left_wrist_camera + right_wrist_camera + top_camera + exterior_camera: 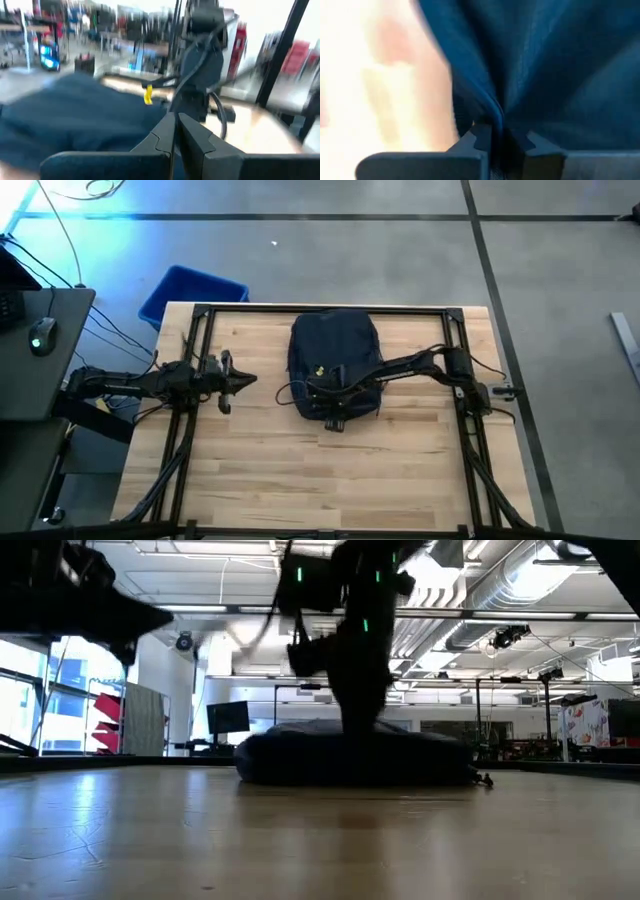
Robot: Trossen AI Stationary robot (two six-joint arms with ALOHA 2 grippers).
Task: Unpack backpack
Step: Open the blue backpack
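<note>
The dark navy backpack [335,345] lies flat on the middle of the wooden table, a low mound in the low view [300,755]. A small yellow tag [148,95] sits on my right arm's wrist. My right gripper [336,408] reaches in from the table's right and stands over the backpack's near end, shut on its fabric [497,127]. My left gripper [247,380] hovers left of the backpack, shut and touching nothing, with its fingertips [175,122] pointing toward the bag. My right gripper pinches a raised fold of the backpack's navy fabric [496,107] between its two fingers, near the bag's near end. The arm comes down on it from above [360,690]. The backpack rests flat on the table [420,760].
A bright blue bin [190,292] stands off the table's far left corner. A dark desk with a mouse [42,335] is at the left. Black frame rails [200,340] run along the table's sides. Bare wood [320,480] fills the near half.
</note>
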